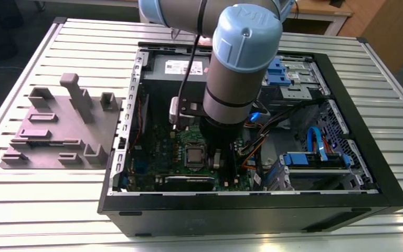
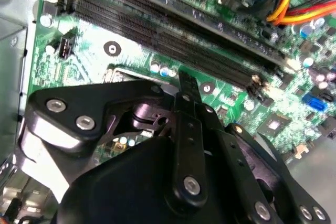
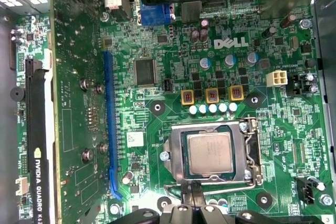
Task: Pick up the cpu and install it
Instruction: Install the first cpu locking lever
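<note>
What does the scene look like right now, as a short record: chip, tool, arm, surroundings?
chip: cpu lies flat inside its socket frame on the green board
tool: tool sits at the edge of the socket, beside the chip; it is shut on nothing
arm: reaches down into the open computer case
surroundings: grey stepped block on the slatted table, to the exterior view's left of the case

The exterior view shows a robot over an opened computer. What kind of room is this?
Probably a workshop or robotics lab. A robot arm reaches into an open computer case on a slatted metal table, beside a grey fixture block. The cpu sits in its socket.
</note>
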`<state>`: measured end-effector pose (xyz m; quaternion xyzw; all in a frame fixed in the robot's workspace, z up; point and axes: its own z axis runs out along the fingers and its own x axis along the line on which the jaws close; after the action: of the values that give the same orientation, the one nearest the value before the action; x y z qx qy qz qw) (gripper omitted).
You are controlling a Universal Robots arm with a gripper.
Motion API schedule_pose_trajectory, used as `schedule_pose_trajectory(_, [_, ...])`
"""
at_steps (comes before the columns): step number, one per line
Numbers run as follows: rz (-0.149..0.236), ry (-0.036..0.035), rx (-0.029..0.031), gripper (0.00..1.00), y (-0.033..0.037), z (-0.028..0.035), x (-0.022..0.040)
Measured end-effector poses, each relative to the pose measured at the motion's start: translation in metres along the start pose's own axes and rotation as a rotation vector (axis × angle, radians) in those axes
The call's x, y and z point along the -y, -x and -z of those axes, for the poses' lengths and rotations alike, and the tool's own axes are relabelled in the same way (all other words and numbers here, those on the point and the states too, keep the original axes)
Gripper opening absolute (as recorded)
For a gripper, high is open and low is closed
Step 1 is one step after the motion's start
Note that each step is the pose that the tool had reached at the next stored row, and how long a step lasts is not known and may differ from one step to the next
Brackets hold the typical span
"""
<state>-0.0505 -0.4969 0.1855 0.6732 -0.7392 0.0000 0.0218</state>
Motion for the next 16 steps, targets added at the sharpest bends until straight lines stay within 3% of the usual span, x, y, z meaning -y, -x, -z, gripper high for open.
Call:
schedule_pose_trajectory(4, [0.0, 0.0007, 0.0003, 0.1, -0.0001, 0.0001, 0.0001])
schedule_pose_trajectory(7, [0.001, 0.0007, 0.0053, 0.1, 0.0001, 0.0039, 0.0])
schedule_pose_trajectory(15, [0.001, 0.0015, 0.0091, 0.1, -0.0013, 0.0369, -0.0009])
schedule_pose_trajectory(16, [0.001, 0.0015, 0.0093, 0.1, -0.0013, 0.0378, -0.0009])
